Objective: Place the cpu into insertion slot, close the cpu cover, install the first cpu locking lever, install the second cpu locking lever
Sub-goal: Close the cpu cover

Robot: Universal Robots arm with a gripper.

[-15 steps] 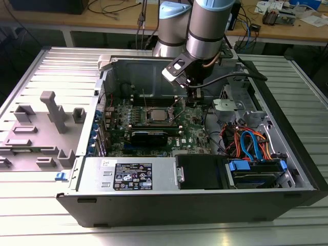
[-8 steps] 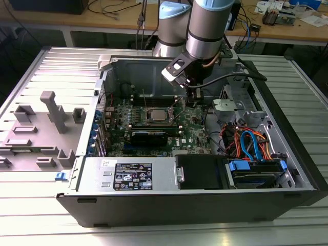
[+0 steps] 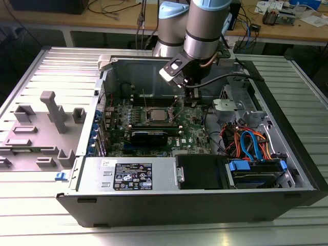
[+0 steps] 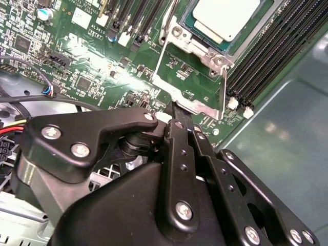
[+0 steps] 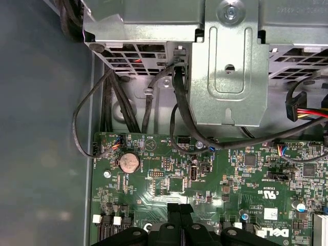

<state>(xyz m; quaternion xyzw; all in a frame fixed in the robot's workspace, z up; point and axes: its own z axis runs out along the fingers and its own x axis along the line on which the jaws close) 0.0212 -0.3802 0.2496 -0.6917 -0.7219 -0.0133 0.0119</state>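
The cpu (image 4: 225,18) lies flat in the insertion slot (image 4: 205,51), its pale grey top showing; in the exterior view the insertion slot (image 3: 158,115) sits mid-motherboard. The cpu cover (image 4: 221,95), a silver frame with a square window, stands tilted up off the slot, hinged at the slot's edge. My gripper (image 4: 177,110) has its black fingers pressed together, tips against the cover's free edge. In the exterior view the gripper (image 3: 190,98) hangs just to that view's right of the slot. The first wrist view shows the gripper (image 5: 180,207) over the green board.
Long black memory slots (image 4: 277,56) run beside the socket. A black card (image 3: 148,136) lies in front of it. Blue and orange cables (image 3: 251,143) fill the case's right side. A grey metal cage (image 5: 228,66) and black cables (image 5: 179,102) border the board. Grey fixtures (image 3: 54,115) stand outside the case.
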